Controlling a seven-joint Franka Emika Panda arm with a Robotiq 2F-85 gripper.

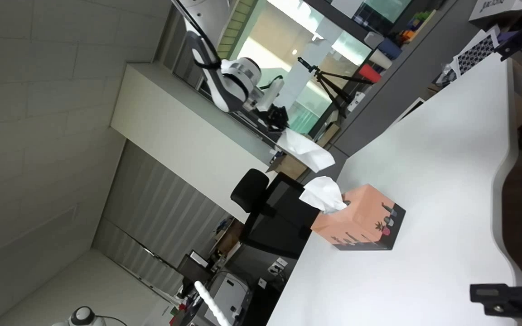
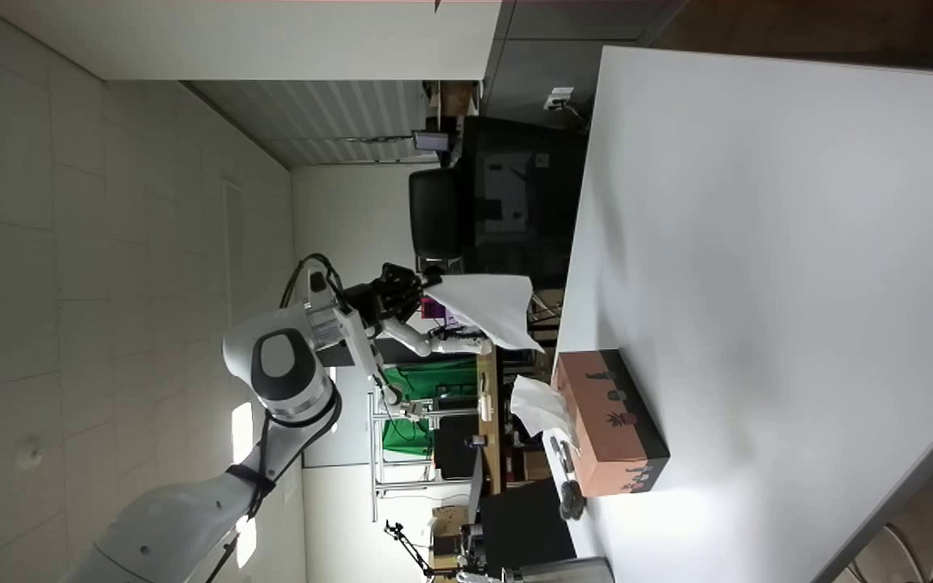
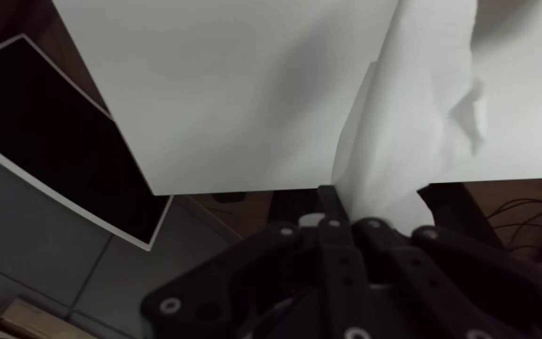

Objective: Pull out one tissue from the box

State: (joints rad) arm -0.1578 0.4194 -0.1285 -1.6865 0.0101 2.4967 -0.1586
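- Nearest, in the wrist view, the fingers [image 3: 332,205] are pressed together apart from the paper between them; they pinch one end of a white tissue [image 3: 393,136].
- The tissue hangs crumpled below them, its loose end in the air, near but apart from the box [image 2: 608,425] in both exterior views. I judge the pull itself done.
- Held at one end only, it could tear or slide free, I think, if I swing sharply. I cannot tell whether it hangs over the desk [image 1: 451,181] or past its edge, so letting go here might lose it over the side.
- Lower and to one side, the box, orange-pink with a dark base, stands upright on that desk. The next sheet [image 1: 322,195] pokes from its top, in my way there: descending could snag the loose end or nudge the box.
- Beyond the desk, a black chair [image 1: 279,222]; a wide, low swing might meet it.
- Farthest, in an exterior view, a brown carton [image 1: 288,167] and a tripod [image 1: 343,95], too distant, I judge, to hinder me.
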